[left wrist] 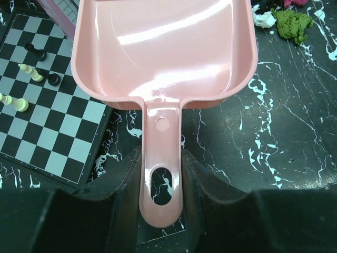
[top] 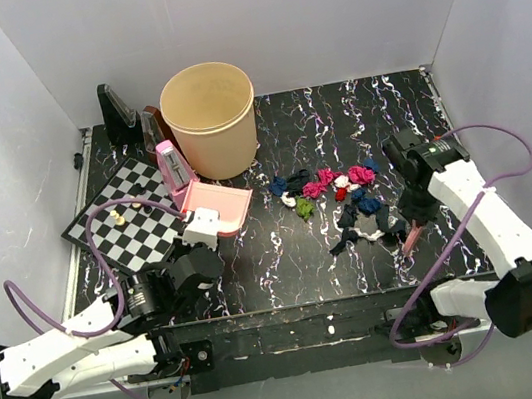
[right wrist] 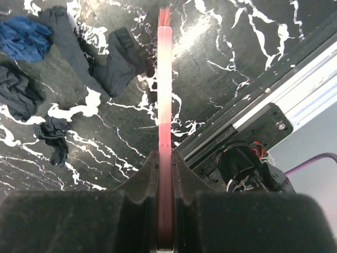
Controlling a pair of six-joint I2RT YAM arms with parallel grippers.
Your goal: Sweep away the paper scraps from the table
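Observation:
The paper scraps (top: 331,194) lie in a loose cluster right of centre on the black veined table (top: 287,267): magenta, navy, black, green, white and red wads. My left gripper (top: 200,232) is shut on the handle (left wrist: 160,174) of a pink dustpan (left wrist: 163,52), which lies left of the scraps with its mouth facing away from the gripper. A green scrap (left wrist: 292,23) and a white one (left wrist: 263,18) lie just off its far right corner. My right gripper (top: 416,211) is shut on a pink brush (right wrist: 165,95), edge-on, just right of the scraps; navy (right wrist: 118,60) and blue (right wrist: 23,37) wads lie to its left.
A tall beige bucket (top: 210,117) stands at the back centre-left. A chessboard (top: 127,216) with a few pieces (left wrist: 31,71) lies at the left, beside the dustpan. A pink upright object (top: 175,168) and black stands (top: 116,112) are behind it. The table's near edge rail (right wrist: 274,100) runs beside the brush.

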